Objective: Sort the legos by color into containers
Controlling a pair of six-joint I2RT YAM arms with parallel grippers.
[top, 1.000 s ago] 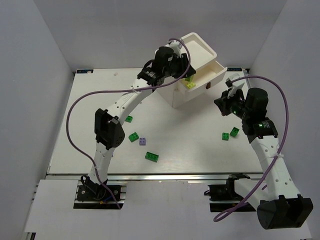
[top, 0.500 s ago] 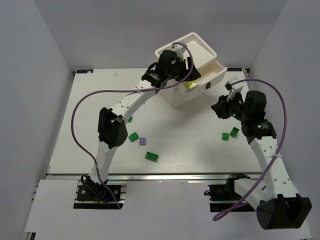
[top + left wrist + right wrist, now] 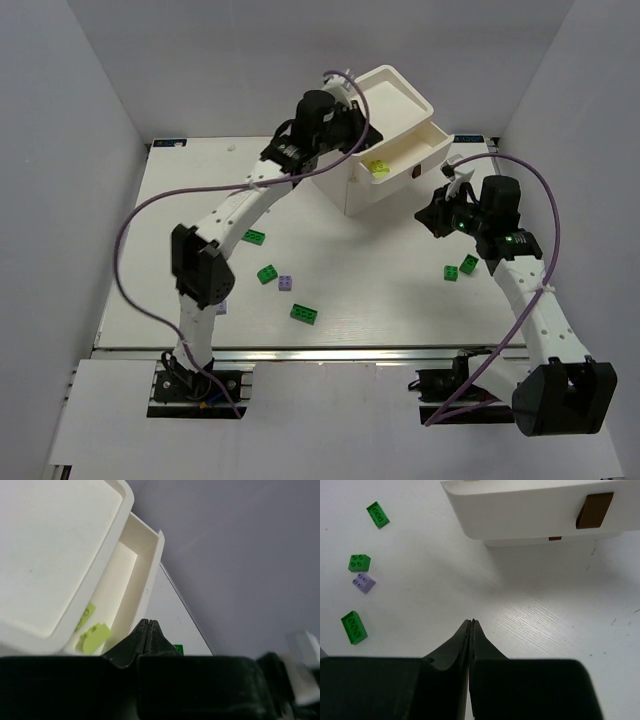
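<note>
The white chest (image 3: 372, 190) stands at the back with its tray top (image 3: 395, 92) bare and its top drawer (image 3: 425, 150) pulled out to the right. A yellow-green brick (image 3: 377, 168) lies in that drawer; the left wrist view shows two there (image 3: 95, 636). My left gripper (image 3: 350, 132) is shut and empty, held above the chest's left side. My right gripper (image 3: 430, 215) is shut and empty, well above the table, right of the chest's front. Dark green bricks (image 3: 304, 313) and a light purple one (image 3: 286, 284) lie on the table.
More dark green bricks lie at the left (image 3: 254, 237), in the middle (image 3: 267, 274) and as a pair on the right (image 3: 460, 268). In the right wrist view a lower drawer's brown pull (image 3: 592, 510) faces my closed fingertips (image 3: 467, 630). Grey walls enclose the table.
My left gripper has drawn back from the open drawer, leftward and up. My right gripper has shifted a little left toward the chest. The bricks have not moved.
</note>
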